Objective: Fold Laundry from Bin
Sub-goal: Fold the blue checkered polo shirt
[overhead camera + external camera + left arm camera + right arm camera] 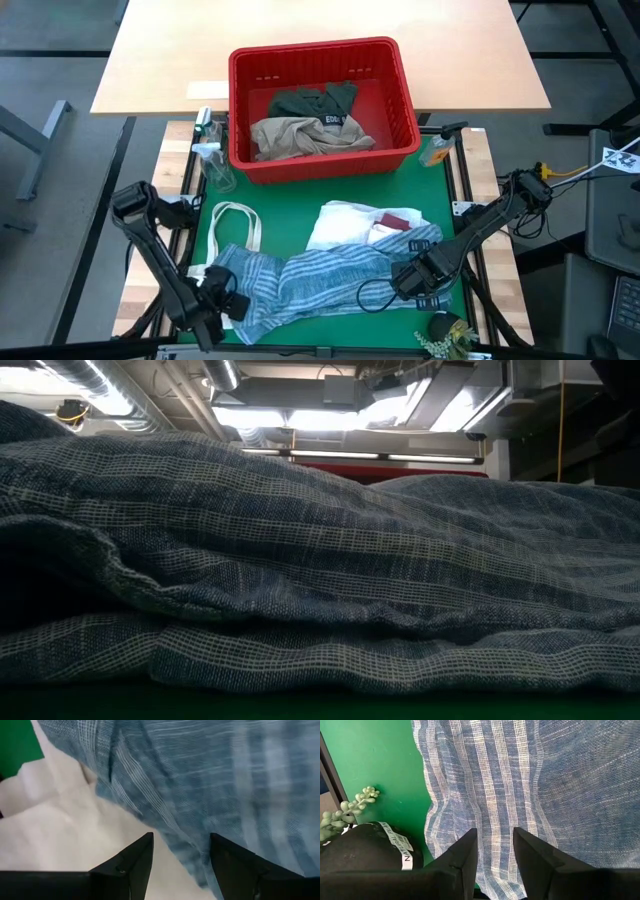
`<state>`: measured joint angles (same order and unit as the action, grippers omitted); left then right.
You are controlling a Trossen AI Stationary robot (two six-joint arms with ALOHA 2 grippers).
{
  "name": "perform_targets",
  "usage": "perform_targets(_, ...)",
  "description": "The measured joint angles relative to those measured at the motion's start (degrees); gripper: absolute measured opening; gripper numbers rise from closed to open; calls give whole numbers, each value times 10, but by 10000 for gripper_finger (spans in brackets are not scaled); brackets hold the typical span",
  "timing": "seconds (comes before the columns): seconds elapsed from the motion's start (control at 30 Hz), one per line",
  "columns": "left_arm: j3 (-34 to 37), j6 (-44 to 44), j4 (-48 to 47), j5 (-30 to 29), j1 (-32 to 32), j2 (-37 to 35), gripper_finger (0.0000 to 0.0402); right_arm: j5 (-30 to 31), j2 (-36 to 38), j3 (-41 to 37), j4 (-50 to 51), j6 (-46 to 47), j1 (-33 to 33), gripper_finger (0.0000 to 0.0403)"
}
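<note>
Hovering my left gripper (177,865) with jaws apart over the blue-and-white striped soft cloth (320,280), spread on the green desk (300,190). I judge it light and limp, best pinched at its edge. My right gripper (495,855) stands unclenched above it.

- Bin (405,105): one, red, slotted sides.
- Garments inside the bin: two, one dark green (315,100) and one beige (300,138).
- Garments on the green tabletop (290,200): three visible, one blue-and-white striped (320,275), one white (345,225), one maroon (397,220).
- Tote bag (235,225): one, white, with two handles.
- Robot arms: two, each with two fingers.
- Spray bottles: two clear (212,165), one with an orange (437,150) label.
</note>
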<state>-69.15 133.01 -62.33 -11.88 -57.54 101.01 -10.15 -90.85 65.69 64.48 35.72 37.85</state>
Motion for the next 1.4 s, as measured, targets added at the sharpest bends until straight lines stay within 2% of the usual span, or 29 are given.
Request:
perform_targets(0.5,7,0,2,32,15,69,187,0,0,0,-1,0,0,127)
perform_targets(0.8,5,0,12,14,11,97,180,0,0,0,-1,0,0,127)
perform_targets(1.07,6,-1,18,15,12,94,119,0,0,0,-1,0,0,127)
perform_targets(1.27,0,-14,16,16,14,95,50,0,0,0,-1,0,0,127)
perform_targets(1.4,-22,-23,-22,29,20,98,11,0,0,0,0,0,0,127)
